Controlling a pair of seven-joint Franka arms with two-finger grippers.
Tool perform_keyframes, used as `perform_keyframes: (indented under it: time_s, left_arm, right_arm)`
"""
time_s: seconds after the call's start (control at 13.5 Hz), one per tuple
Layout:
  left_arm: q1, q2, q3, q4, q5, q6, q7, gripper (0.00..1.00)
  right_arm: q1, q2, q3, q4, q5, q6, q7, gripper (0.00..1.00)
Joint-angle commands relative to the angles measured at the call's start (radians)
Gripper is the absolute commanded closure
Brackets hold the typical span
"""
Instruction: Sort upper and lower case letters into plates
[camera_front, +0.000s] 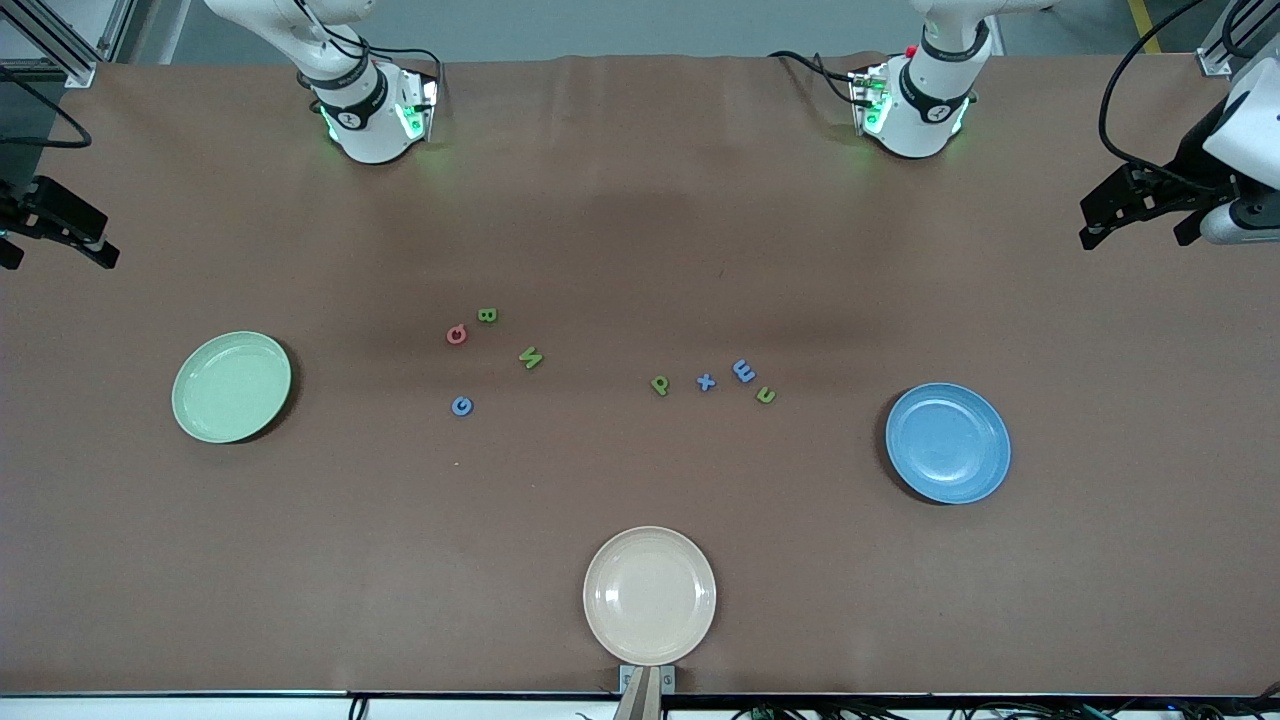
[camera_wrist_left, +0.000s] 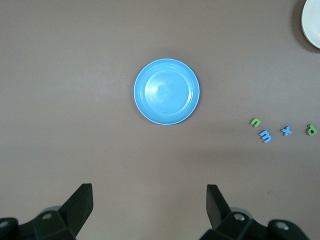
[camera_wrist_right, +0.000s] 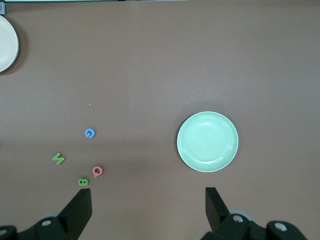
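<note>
Eight small letters lie mid-table in two clusters. Toward the right arm's end are a red Q (camera_front: 456, 334), green B (camera_front: 487, 315), a green zigzag letter (camera_front: 531, 357) and blue G (camera_front: 461, 405). Toward the left arm's end are a green p (camera_front: 659, 384), blue x (camera_front: 706, 381), blue m (camera_front: 744, 371) and green n (camera_front: 766, 395). The pale green plate (camera_front: 231, 386) and blue plate (camera_front: 947, 442) are empty. My left gripper (camera_wrist_left: 150, 195) hangs open high above the table beside the blue plate (camera_wrist_left: 166, 91). My right gripper (camera_wrist_right: 148, 200) hangs open beside the green plate (camera_wrist_right: 207, 141).
A cream plate (camera_front: 649, 595) sits empty near the table's front edge, midway between the two ends. Both arm bases (camera_front: 365, 110) stand along the edge farthest from the front camera. Brown tabletop surrounds the letters and plates.
</note>
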Motion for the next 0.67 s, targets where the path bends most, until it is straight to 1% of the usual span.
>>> perform_keyframes:
  time_s: [0.0, 0.15, 0.3, 0.44, 0.59]
  left_arm:
    - [-0.005, 0.062, -0.005, 0.026, -0.001, -0.021, 0.0, 0.0]
    - [-0.007, 0.115, -0.006, 0.02, -0.044, -0.012, -0.038, 0.0]
    - [-0.015, 0.155, -0.015, 0.001, -0.049, 0.022, -0.107, 0.0]
    - [-0.054, 0.159, -0.023, -0.061, -0.048, 0.1, -0.189, 0.0]
    - [-0.091, 0.166, -0.024, -0.146, -0.046, 0.193, -0.292, 0.0]
  right_arm:
    - [-0.003, -0.009, 0.004, -0.002, 0.002, -0.004, -0.002, 0.0]
    - [-0.001, -0.009, 0.004, -0.003, 0.002, -0.004, 0.0, 0.0]
    - [0.001, -0.009, 0.004, -0.003, 0.002, -0.004, 0.004, 0.0]
    - [0.004, -0.006, 0.007, -0.003, 0.004, 0.002, 0.006, 0.0]
    - [0.01, 0.002, 0.009, -0.003, 0.004, 0.007, 0.006, 0.0]
